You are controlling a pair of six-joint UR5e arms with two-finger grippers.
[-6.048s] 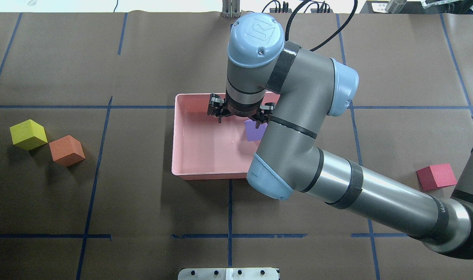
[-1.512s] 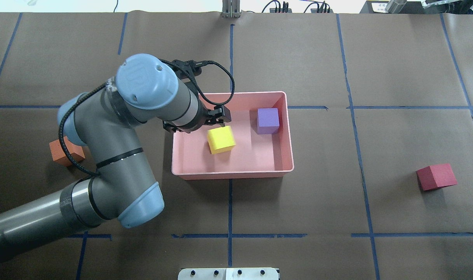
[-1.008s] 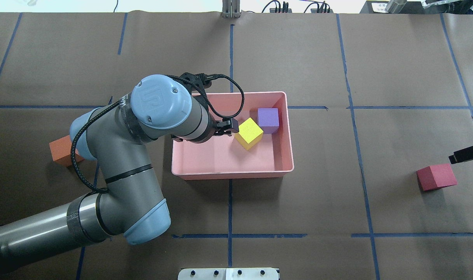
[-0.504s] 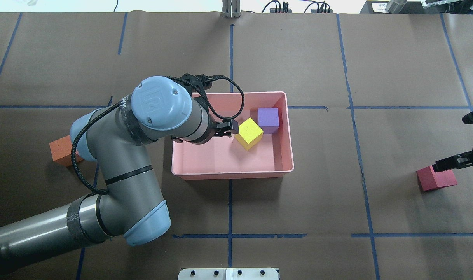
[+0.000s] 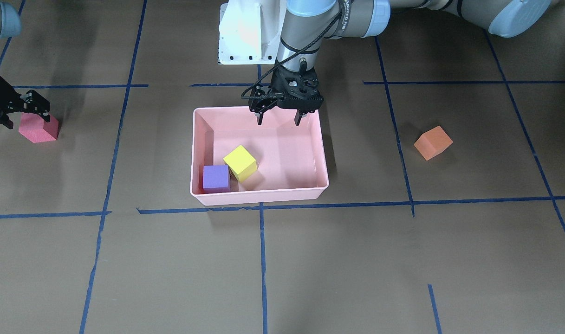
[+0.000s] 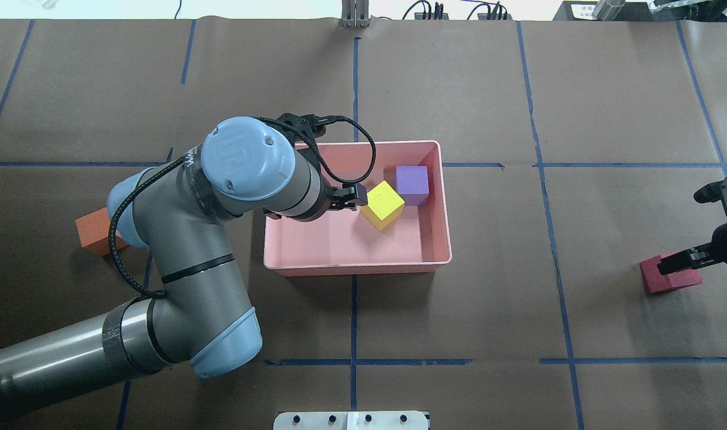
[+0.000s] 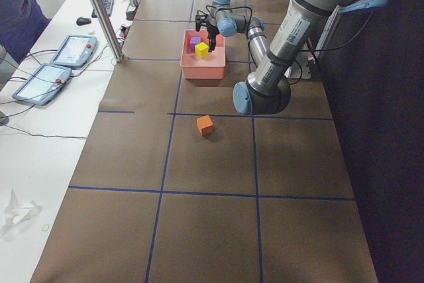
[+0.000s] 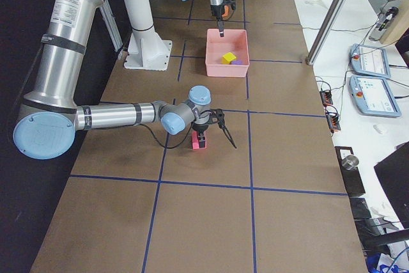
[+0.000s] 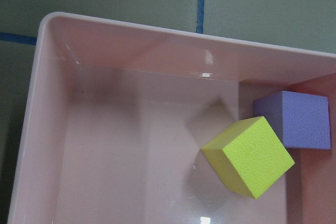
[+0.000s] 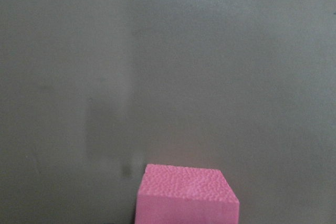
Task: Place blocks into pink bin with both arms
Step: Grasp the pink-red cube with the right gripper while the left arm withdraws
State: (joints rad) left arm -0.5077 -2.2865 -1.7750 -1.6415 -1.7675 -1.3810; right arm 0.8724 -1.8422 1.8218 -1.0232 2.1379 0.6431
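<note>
Right gripper [image 5: 24, 118]: jaws apart, low at the small red foam cube [image 5: 37, 128], which lies on the table well apart from the shallow pink plastic bin [image 5: 259, 198].
Handling, judged: centre over the cube, close squarely on opposite flat faces, lift above the rim.
Left gripper [image 5: 278, 123]: empty, jaws apart, over the bin.

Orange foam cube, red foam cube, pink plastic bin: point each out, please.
Orange foam cube [image 5: 431, 139], front-facing view, top face.
Red foam cube [image 6: 674, 279], overhead view, top face.
Pink plastic bin [image 5: 263, 195], front-facing view, near wall.
</note>
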